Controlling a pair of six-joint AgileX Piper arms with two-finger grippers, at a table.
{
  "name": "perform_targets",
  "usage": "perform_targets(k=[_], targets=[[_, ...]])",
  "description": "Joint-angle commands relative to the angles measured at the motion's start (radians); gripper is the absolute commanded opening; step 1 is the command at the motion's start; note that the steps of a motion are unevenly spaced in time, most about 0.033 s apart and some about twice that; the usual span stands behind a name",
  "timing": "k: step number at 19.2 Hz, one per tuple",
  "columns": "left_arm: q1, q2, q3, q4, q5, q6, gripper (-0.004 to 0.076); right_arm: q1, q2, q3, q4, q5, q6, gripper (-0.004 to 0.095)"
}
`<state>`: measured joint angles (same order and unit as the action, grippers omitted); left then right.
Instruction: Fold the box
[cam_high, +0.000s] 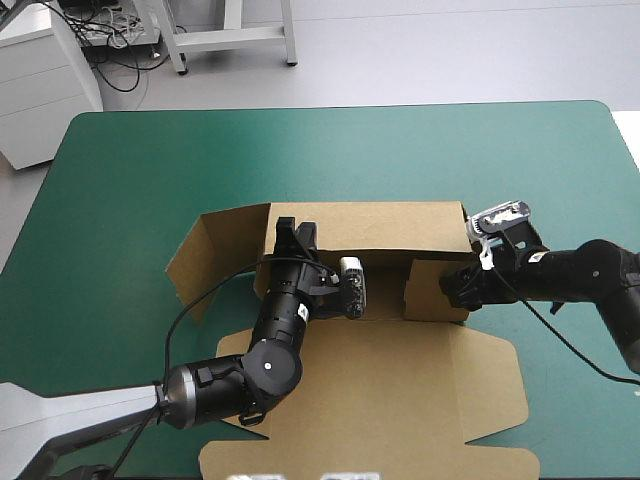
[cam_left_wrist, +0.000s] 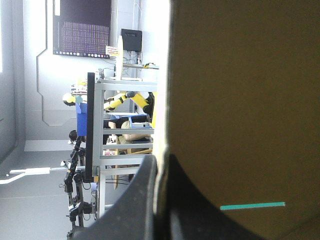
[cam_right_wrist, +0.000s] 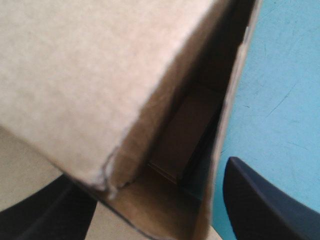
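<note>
"High view first: where did the box (cam_high: 400, 370) lie?"

"On the middle of the teal-green surface (cam_high: 120, 180), brown board half raised. Its far wall (cam_high: 380, 225) stood up, the lid (cam_high: 330, 440) lay flat toward the near edge, and the left flap (cam_high: 200, 262) splayed outward, not yet turned in."

"And the left pincer (cam_high: 296, 236)?"

"It sat at the left end of that far wall. In its own wrist view a black finger (cam_left_wrist: 135, 205) rose on one side of a pale board edge, with a dark shape on the other. That view was poor, so I'd say only that it seemed nipped down on the box, the sheet between the fingers."

"The right pincer (cam_high: 458, 287)?"

"Wide. Its two fingers stood well apart in the right wrist view, with the corner of the right wall (cam_high: 435, 290) between them and nothing gripped."

"Which step was that, by your reckoning?"

"Raising and tucking the side walls. The right wall was up and leaning inward, the left one not begun."

"So what did the next move call for?"

"Probably the right pincer closing on its wall or pushing it square against the far wall, while the left kept that wall upright. The thin board could buckle if pressed off-line, so a gentle, straight push would have suited."
</note>
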<state>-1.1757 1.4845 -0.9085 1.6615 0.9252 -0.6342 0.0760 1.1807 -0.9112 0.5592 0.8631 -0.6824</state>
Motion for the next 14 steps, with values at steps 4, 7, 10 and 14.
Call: perform_targets(k=[4, 7, 10, 14], targets=[[-0.004, -0.033, -0.031, 0.058, 0.036, -0.011, -0.0032, 0.096, -0.026, -0.007, -0.03, -0.172, 0.128, 0.0604], [-0.004, -0.033, -0.031, 0.058, 0.034, -0.011, -0.0032, 0.106, -0.027, 0.094, -0.003, -0.272, 0.128, 0.0475], [-0.004, -0.033, -0.031, 0.058, 0.025, -0.011, -0.0032, 0.106, -0.035, 0.176, 0.056, -0.407, 0.081, 0.0212], [-0.004, -0.033, -0.031, 0.056, 0.012, -0.011, -0.0032, 0.106, -0.04, 0.187, 0.179, -0.431, -0.057, -0.0015]])
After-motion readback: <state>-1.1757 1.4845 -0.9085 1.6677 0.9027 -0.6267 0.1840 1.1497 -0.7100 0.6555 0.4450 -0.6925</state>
